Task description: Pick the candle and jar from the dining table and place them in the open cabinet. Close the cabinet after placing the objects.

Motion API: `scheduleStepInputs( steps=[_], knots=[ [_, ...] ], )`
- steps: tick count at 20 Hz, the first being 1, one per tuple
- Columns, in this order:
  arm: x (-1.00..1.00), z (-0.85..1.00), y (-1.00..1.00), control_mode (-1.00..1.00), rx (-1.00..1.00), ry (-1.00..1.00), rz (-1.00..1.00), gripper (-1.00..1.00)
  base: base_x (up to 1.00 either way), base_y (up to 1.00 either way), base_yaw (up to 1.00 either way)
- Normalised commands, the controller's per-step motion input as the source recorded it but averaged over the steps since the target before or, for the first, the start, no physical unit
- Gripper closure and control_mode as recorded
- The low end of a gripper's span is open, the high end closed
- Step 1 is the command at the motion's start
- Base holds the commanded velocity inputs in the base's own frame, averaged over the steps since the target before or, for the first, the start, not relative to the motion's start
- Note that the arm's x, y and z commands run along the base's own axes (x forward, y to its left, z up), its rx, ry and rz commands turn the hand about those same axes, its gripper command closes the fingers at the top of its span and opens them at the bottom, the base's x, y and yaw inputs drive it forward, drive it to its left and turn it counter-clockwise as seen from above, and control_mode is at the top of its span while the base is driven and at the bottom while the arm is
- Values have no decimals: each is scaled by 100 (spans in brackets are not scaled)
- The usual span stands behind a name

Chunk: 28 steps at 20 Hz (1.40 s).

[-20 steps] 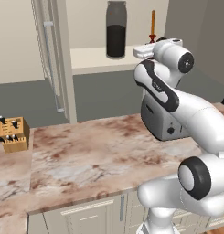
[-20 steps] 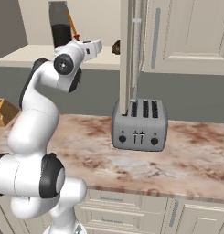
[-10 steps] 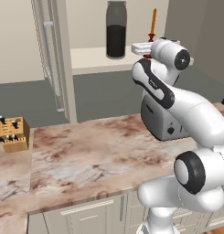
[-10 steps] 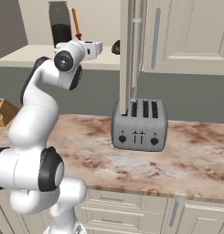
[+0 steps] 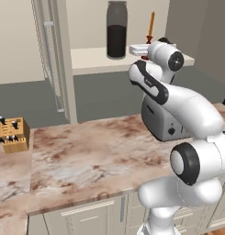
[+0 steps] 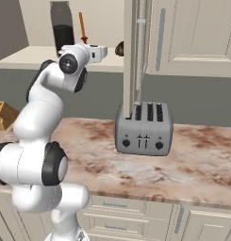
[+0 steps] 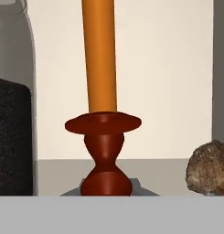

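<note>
On the cabinet shelf: jar placed, candle still held in the gripper, arm raised in front.
Candle (image 7: 100,114) is held, leaning a little, at the pale inner shelf (image 5: 91,59) of the cabinet (image 5: 49,55), orange taper in a dark red-brown holder, with the jar (image 5: 116,30) just beside it; hand view has jar at left, a brown lumpy thing (image 7: 209,168) at right. Jaws (image 6: 103,51) are closed around the candle holder's base, level with the shelf edge. Cabinet door (image 6: 136,52) stands open, edge-on in right base view. Below, the counter (image 5: 86,160) with marble top carries a silver toaster (image 6: 143,128) and a wooden knife block (image 5: 13,134), well apart.
</note>
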Motion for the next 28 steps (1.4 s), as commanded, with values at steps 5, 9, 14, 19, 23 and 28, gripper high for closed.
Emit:
scheduleStepInputs(
  steps=[5,9,14,19,23,28],
  knots=[
    [37,-6,0,-100,0,0,0,100,0,0,0],
    [36,-8,-6,-100,0,0,0,100,0,0,0],
    [41,-7,-11,-100,0,0,0,100,0,0,0],
    [45,-9,-15,-100,0,0,0,100,0,0,0],
    [30,-8,-4,-100,0,0,0,100,0,0,0],
    [22,-15,0,-100,0,1,0,-100,0,0,0]
  ],
)
